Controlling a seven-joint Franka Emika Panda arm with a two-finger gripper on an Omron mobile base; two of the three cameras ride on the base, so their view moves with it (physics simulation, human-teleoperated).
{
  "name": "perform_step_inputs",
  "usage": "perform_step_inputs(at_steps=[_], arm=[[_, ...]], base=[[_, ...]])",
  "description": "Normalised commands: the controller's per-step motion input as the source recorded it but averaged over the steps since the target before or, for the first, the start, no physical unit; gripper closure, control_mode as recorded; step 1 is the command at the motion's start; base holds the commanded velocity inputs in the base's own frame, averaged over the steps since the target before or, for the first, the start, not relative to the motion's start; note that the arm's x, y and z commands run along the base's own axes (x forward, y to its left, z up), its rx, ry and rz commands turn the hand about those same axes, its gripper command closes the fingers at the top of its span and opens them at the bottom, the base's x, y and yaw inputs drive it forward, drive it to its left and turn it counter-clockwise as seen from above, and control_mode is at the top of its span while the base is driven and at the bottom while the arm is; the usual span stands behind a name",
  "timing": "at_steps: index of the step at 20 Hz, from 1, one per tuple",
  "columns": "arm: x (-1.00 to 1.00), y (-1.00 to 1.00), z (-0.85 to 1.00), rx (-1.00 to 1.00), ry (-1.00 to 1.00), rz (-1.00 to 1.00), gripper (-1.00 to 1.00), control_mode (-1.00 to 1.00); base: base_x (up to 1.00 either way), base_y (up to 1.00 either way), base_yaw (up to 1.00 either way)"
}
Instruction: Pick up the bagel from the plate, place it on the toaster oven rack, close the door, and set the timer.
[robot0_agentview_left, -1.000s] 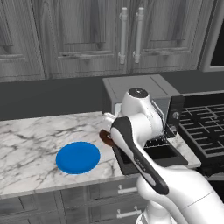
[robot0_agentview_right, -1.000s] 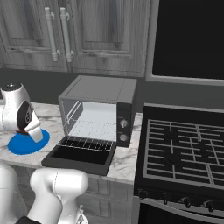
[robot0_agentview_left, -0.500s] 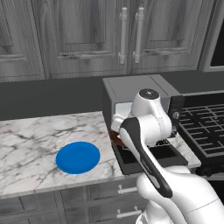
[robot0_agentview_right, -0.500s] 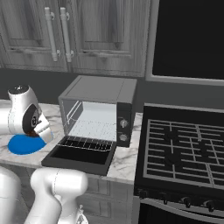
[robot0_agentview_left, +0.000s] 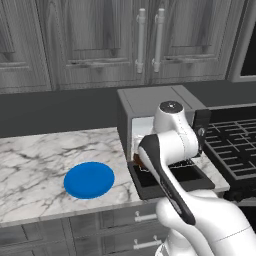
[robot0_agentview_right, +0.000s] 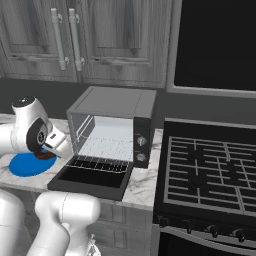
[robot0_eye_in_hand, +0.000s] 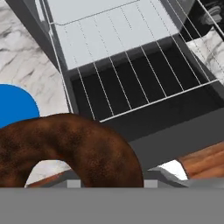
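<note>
Within the last 1 second the claw (robot0_agentview_right: 49, 153), closed on the bagel (robot0_eye_in_hand: 65, 144), has carried it off the plate (robot0_agentview_left: 89, 179) to the open door (robot0_agentview_right: 92, 176), leaving placement on the rack (robot0_eye_in_hand: 127, 83), door closing and timer setting.

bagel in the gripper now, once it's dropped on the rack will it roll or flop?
The bagel looks like a thick ring that keeps its shape in the gripper, so probably stiff. Laid flat on the toaster oven rack, it likely won't roll. Its rough, matte crust should grip a little on the thin wires.
</note>
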Motion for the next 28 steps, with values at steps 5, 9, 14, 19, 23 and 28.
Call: perform_step_inputs(at_steps=[5,9,14,19,23,28], arm=[[0.05,-0.51,0.00,-0.05,-0.03,0.12,1.00,-1.00],[0.00,-0.67,0.00,0.00,-0.08,0.07,1.00,-1.00],[0.02,-0.53,-0.03,0.00,-0.04,0.01,1.00,-1.00],[0.17,-0.18,-0.25,0.00,-0.08,0.00,1.00,-1.00],[0.27,-0.01,-0.19,0.00,-0.09,0.00,1.00,-1.00],[0.28,0.00,-0.07,0.00,-0.02,0.00,1.00,-1.00]], base=[[0.00,0.00,0.00],[0.00,0.00,0.00],[0.00,0.00,0.00],[0.00,0.00,0.00],[0.00,0.00,0.00],[0.00,0.00,0.00]])
